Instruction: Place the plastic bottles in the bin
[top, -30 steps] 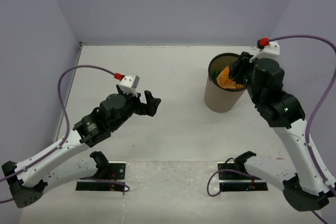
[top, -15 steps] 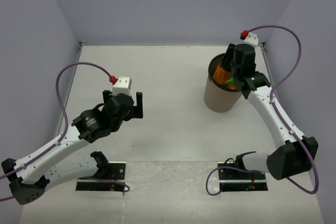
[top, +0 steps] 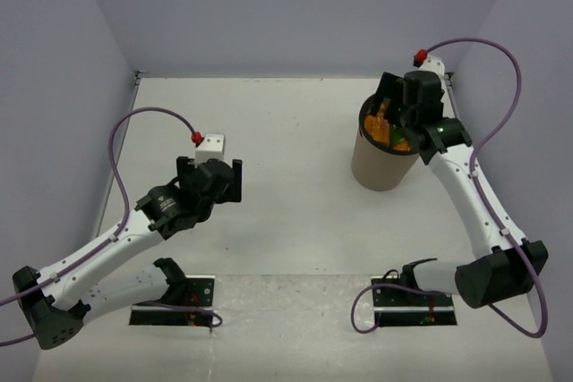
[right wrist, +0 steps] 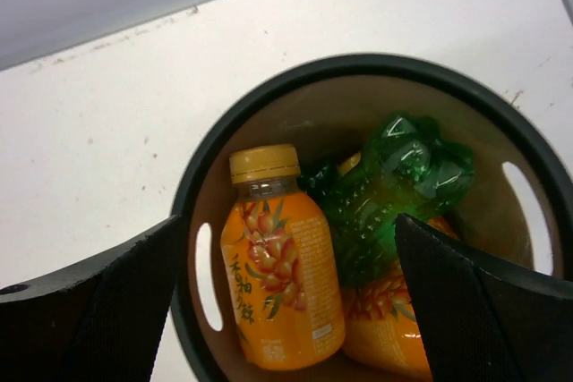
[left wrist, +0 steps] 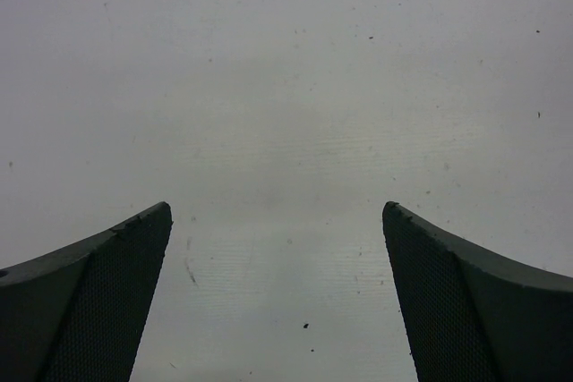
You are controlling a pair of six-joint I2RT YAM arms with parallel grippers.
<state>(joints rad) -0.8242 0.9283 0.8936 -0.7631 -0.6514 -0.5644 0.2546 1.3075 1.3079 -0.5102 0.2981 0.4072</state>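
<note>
1. Brown walls and a thin black rim mark the bin, which stands upright at the far right of the table, within the right arm's reach.
2. We see the right gripper hanging directly over the bin's mouth and pointing down into it. Its fingers are spread wide and clamp nothing. We read this as the posture of a drop: it sits squarely above the opening so that anything let go falls inside rather than onto the rim.
3. Inside, the wrist view shows an orange bottle with a yellow cap leaning at the left wall, cap uppermost. A crumpled green bottle lies just beside it. A second orange bottle is partly buried under the green one. We cannot tell whether more lie beneath.
4. The left gripper hovers over bare table, well apart from the bin. Its fingers are likewise parted and hold nothing, and we judge it to be parked out of the other arm's way.
5. Every bottle we can find is in the bin, so we judge the task to be at or near its end. A sensible next move would be to lift the right arm straight up, because a sideways sweep could catch the rim and tip the tall cylinder.
</note>
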